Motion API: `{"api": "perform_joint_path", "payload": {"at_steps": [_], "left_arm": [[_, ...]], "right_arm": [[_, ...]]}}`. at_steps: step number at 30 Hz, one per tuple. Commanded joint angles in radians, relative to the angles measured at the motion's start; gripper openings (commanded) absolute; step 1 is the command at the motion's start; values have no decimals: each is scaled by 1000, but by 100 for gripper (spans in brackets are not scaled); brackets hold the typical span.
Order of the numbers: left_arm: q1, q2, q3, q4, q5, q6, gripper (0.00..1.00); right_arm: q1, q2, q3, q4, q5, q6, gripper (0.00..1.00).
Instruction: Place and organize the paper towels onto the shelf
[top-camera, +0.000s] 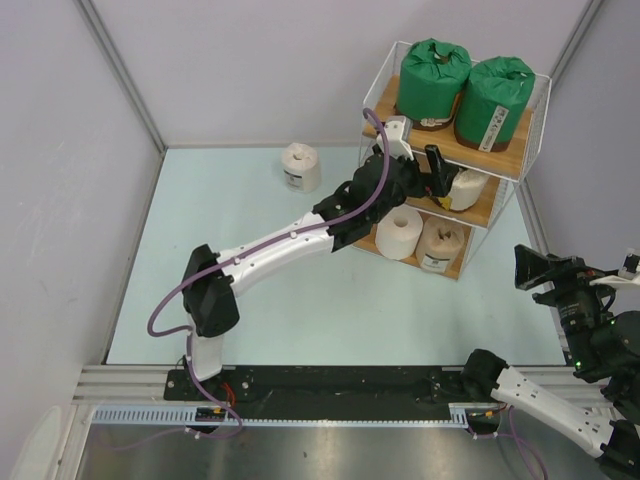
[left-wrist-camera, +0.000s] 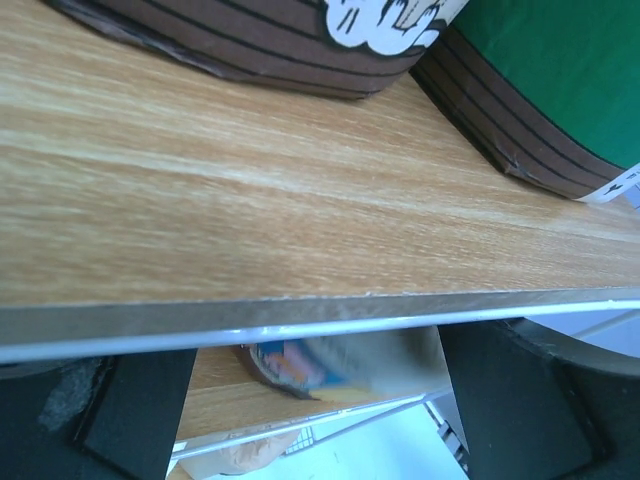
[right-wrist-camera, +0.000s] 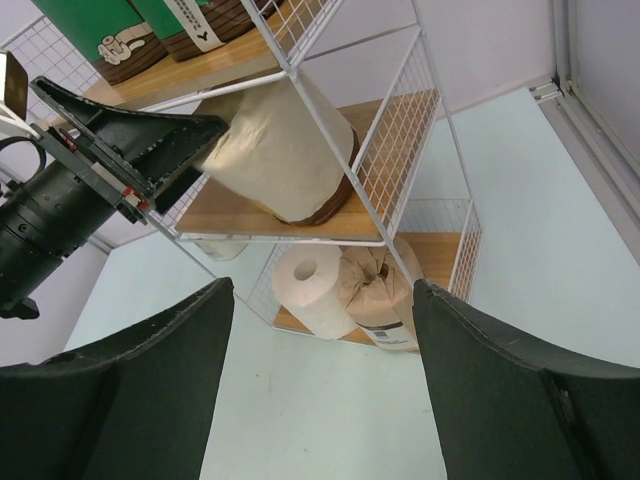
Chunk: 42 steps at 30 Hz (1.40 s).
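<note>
The left gripper (top-camera: 447, 186) is open beside a cream roll (right-wrist-camera: 280, 150), tilted on the shelf (top-camera: 498, 160) middle board. Settle it upright. The right gripper (right-wrist-camera: 320, 390) hangs spread

Bright, even overhead light, soft shadows; left wrist view blurred below the board (left-wrist-camera: 300, 200).

Green rolls (left-wrist-camera: 560, 90) cropped by frame top, middle-tier roll (left-wrist-camera: 345, 365) blurred behind shelf (left-wrist-camera: 300, 220) board
</note>
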Motion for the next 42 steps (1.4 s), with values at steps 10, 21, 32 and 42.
{"api": "perform_joint_path", "payload": {"at_steps": [10,21,32,42], "left_arm": [[9,-167,-42,103,117,-34,100],[-7,-472,-366,106,348,59,100],[534,-740,-865,79,221,-208,100],[695,-204,-387,-20,342,-108,100]], "right_arm": [[-7,-14,20,-35,17,29,77],[10,-17,2,-3,49,8,79],[24,3,0,39,35,58,79],[35,32,-11,20,64,94,79]]}}
